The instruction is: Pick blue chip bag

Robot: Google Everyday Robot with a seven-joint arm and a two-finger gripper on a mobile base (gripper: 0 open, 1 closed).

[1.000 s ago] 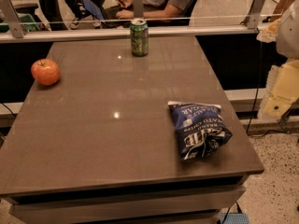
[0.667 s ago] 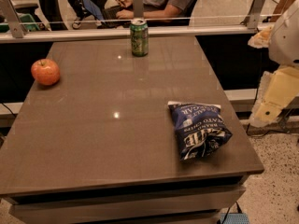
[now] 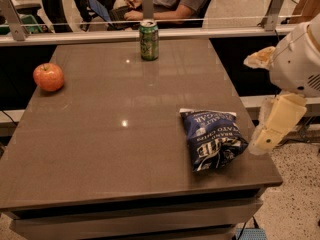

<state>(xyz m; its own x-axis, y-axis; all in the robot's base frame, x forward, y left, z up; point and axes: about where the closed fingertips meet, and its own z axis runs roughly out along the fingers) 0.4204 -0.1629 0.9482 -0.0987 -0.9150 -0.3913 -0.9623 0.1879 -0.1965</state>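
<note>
Here's the big brown table (image 3: 125,149). It's smooth, hard and glossy, with lights glinting off the top, so I don't expect to slide anything under a flat thing lying on it.

My gripper (image 3: 272,129) hangs off the table's right edge in its pale cream casing, just beside the bag. The pincer is wide open.

The target is the blue chip bag (image 3: 212,139), lying flat near the right front corner with its white top edge turned toward the far side. It's dark navy foil, crinkled and a little puffy.

I reckon the best move is to swing in over the bag, drop from above and pinch across a raised crease. Foil like that will likely skate on this slick top, so I'd close softly and lift straight up.

The green soda can (image 3: 149,40) stands upright at the far edge, a rigid cylinder well apart from the bag. The round, waxy red apple (image 3: 48,77) sits far left. Neither looks to be in my way.
</note>
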